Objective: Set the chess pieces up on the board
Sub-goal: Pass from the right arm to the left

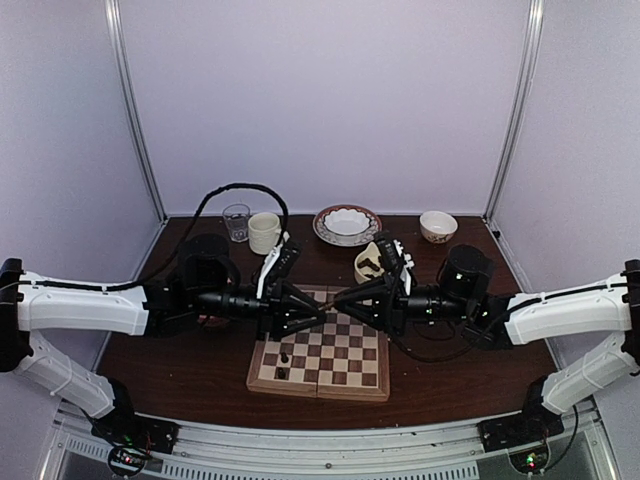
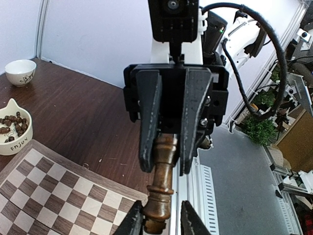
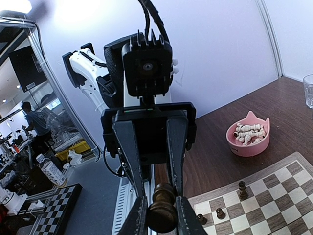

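A dark brown chess piece (image 2: pixel 163 188) hangs level over the near part of the board (image 1: pixel 340 355), between both grippers. My right gripper (image 3: pixel 161 218) is shut on its head. My left gripper (image 2: pixel 163 223) stands round its base: one fingertip touches it and a gap shows beside the other. In the top view the left gripper (image 1: pixel 322 318) and the right gripper (image 1: pixel 338 302) meet tip to tip. Dark pieces (image 1: pixel 285 357) stand on the board's left squares, three of them in the right wrist view (image 3: pixel 220 213). A cream cat-shaped bowl (image 2: pixel 19 142) holds more dark pieces. A pink bowl (image 3: pixel 247 148) holds pale ones.
Along the back of the brown table stand a glass (image 1: pixel 236 221), a cream mug (image 1: pixel 264 232), a patterned plate with a bowl (image 1: pixel 347 223) and a small white bowl (image 1: pixel 438 225). Both arms cross the table over the board's far half.
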`<state>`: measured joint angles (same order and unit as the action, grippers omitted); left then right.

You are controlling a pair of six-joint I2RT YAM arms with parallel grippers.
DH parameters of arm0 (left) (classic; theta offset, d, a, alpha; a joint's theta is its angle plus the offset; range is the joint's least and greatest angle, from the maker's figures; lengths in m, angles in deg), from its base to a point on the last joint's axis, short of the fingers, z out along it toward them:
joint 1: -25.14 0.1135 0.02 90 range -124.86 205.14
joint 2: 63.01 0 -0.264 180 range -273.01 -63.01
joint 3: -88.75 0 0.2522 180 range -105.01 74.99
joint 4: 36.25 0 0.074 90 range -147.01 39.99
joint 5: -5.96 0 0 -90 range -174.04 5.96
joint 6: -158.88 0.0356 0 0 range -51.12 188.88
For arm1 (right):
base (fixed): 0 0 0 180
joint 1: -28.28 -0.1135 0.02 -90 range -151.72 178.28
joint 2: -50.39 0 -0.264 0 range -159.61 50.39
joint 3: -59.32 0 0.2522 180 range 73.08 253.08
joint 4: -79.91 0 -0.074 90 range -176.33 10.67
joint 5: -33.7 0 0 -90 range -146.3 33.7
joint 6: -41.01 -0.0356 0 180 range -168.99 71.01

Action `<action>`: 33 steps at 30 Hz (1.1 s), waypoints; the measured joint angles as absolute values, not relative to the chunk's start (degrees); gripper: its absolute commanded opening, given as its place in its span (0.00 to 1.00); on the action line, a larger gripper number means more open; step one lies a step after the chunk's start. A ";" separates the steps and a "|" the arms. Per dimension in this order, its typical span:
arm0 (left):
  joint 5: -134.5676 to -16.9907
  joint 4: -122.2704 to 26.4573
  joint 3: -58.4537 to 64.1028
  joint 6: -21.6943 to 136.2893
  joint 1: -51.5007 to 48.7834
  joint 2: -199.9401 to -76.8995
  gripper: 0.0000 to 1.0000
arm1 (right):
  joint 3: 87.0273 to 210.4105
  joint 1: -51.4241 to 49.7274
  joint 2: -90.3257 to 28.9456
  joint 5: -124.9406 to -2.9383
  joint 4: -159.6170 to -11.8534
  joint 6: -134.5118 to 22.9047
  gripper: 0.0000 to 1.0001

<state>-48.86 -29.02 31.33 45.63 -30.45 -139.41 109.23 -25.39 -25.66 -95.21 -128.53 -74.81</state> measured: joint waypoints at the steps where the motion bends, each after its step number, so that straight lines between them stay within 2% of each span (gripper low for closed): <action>1: -48.91 -29.04 31.33 45.59 -30.45 -139.41 0.26 | 109.23 -25.39 -25.75 -95.21 -128.53 -74.81 0.06; 4: -49.32 -28.65 31.40 45.15 -30.45 -139.41 0.24 | 109.23 -25.43 -25.79 -95.06 -128.63 -74.79 0.06; 13: -50.79 -19.33 34.39 40.87 -30.45 -139.41 0.33 | 108.37 -26.00 -26.43 -93.97 -131.45 -74.75 0.07; 19: -52.80 -9.72 38.74 37.20 -30.45 -140.07 0.32 | 105.55 -26.42 -27.41 -92.55 -136.24 -74.75 0.10; 24: -53.74 -6.59 39.12 35.69 -30.45 -141.43 0.33 | 104.83 -26.62 -27.74 -91.65 -138.65 -74.70 0.10; 31: -54.28 -2.77 39.12 34.18 -30.45 -143.04 0.28 | 104.77 -26.62 -27.72 -89.75 -139.78 -74.42 0.10; 33: -54.28 -2.29 39.12 33.96 -30.45 -143.46 0.30 | 104.64 -26.62 -27.63 -89.36 -139.89 -74.38 0.10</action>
